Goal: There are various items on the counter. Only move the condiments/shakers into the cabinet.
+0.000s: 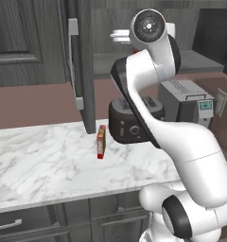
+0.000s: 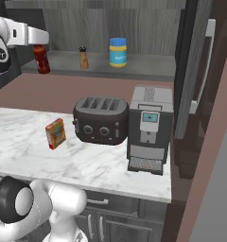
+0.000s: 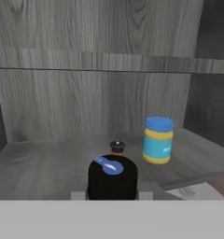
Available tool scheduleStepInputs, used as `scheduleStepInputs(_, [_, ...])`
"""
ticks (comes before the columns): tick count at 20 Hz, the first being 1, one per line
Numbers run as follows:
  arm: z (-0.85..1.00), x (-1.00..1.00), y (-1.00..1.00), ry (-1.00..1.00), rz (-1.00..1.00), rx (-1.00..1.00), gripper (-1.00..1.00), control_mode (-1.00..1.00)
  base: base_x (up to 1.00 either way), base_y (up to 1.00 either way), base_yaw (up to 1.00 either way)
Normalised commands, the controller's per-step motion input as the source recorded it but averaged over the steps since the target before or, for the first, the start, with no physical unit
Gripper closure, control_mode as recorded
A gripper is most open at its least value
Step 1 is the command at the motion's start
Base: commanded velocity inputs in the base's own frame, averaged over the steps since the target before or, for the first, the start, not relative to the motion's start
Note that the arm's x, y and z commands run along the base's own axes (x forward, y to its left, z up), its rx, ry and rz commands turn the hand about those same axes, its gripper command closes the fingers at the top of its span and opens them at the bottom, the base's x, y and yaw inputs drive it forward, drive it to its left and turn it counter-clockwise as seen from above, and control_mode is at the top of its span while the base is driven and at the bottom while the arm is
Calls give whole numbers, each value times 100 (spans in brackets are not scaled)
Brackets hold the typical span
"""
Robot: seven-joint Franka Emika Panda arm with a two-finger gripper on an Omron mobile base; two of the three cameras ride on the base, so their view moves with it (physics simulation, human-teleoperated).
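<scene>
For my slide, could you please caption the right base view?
Shaker and blue-lidded jar stand on the cabinet shelf; the gripper holds the dark red bottle there.

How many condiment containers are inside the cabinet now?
3: the dark red bottle at the left in the gripper, the brown shaker mid-shelf, the blue-lidded jar to the right.

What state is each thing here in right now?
Cabinet door: open.
Dark red bottle: upright on the cabinet shelf, pincer shut on it.
Brown shaker: upright on the shelf.
Blue-lidded jar: upright, lid on.
Red-orange box: upright on the counter.
</scene>
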Motion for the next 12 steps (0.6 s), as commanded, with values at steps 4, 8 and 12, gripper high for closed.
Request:
scheduleStepInputs(4, [0,13,3,-3,0,0,100,-100,0,0,0])
scheduleStepInputs(8, [0,10,0,-2,0,0,100,-100,0,0,0])
scheduleStepInputs(12, [0,18,0,0,0,0,100,-100,0,0,0])
